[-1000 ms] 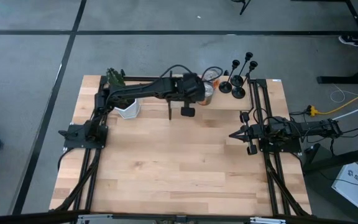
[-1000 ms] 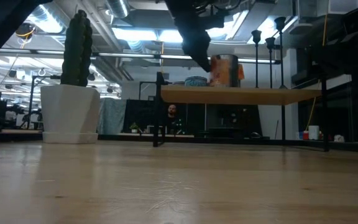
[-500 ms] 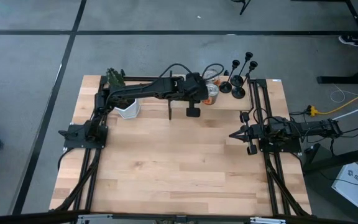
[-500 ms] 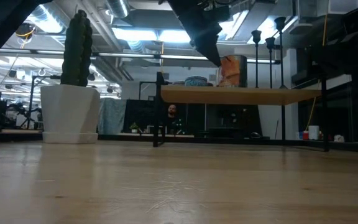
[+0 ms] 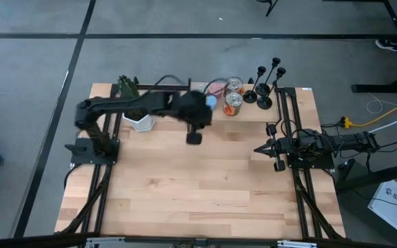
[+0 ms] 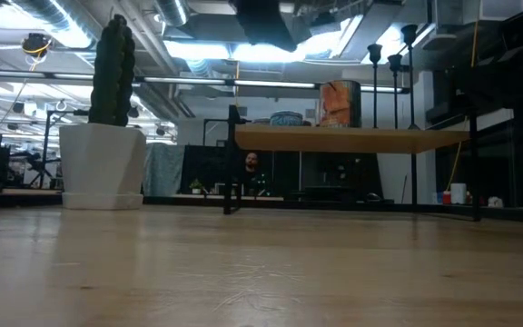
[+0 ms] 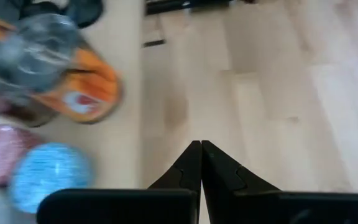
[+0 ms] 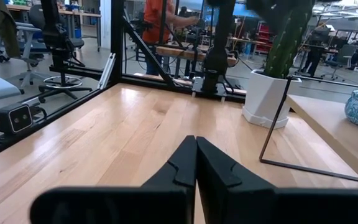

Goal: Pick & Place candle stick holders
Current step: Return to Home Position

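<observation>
Candle stick holders (image 5: pixel 264 86) stand upright in a tight group at the table's far right corner. In the low view their thin stems (image 6: pixel 394 86) rise from the right end of the shelf (image 6: pixel 352 139), each seemingly resting on its flat base and clear of the jars. The orange candle (image 5: pixel 231 105) and a clear jar (image 5: pixel 234 85) sit just beside them toward the middle, with the blue candle (image 5: pixel 211 102) and a pink one (image 5: pixel 216 87) further along. The cactus pot (image 5: pixel 140 121) is well apart, by the left arm. The left gripper (image 5: pixel 194 137) hangs over bare wood in front of the shelf with its fingers (image 7: pixel 191 163) pressed together and nothing between them, which suits an arm that is done there and retreating. The right gripper (image 5: pixel 257 148) waits near the table's right edge, fingers (image 8: pixel 185 163) likewise closed and empty. A second ago the left gripper was up against the orange candle, hiding the blue and pink ones from above. It has since swung back toward its own side and lifted almost out of the low view. The holders and the right arm have not shifted, but the orange candle has moved a little toward the holders.
</observation>
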Available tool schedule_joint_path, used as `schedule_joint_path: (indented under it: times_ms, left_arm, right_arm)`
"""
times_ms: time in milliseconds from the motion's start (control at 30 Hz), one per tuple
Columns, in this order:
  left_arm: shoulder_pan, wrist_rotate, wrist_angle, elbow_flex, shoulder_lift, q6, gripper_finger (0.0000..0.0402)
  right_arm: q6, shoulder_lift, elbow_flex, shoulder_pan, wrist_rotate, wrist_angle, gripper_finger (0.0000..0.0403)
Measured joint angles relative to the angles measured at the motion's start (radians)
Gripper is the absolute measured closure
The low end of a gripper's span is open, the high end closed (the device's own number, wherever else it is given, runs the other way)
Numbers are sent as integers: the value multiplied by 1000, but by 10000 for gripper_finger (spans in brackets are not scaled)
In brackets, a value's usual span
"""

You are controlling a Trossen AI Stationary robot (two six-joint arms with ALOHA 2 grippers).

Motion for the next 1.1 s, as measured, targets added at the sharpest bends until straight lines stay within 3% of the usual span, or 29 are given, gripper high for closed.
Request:
schedule_joint_path:
  times_ms: [267,567,800,1000,1100]
  left_arm:
    - [-97,-6,584,-697,-356,-102,401]
    - [-196,-169,1082,-1287,-745,-248,400]
    - [-308,-288,1286,-1572,-958,-288,400]
    - [-361,-315,1283,-1660,-1098,-283,399]
    - [-360,-265,1277,-1684,-1147,-245,400]
  right_arm:
    - [0,0,0,0,0,0,392]
    - [0,0,0,0,0,0,392]
    - [0,0,0,0,0,0,392]
    - [0,0,0,0,0,0,392]
    - [0,0,0,0,0,0,392]
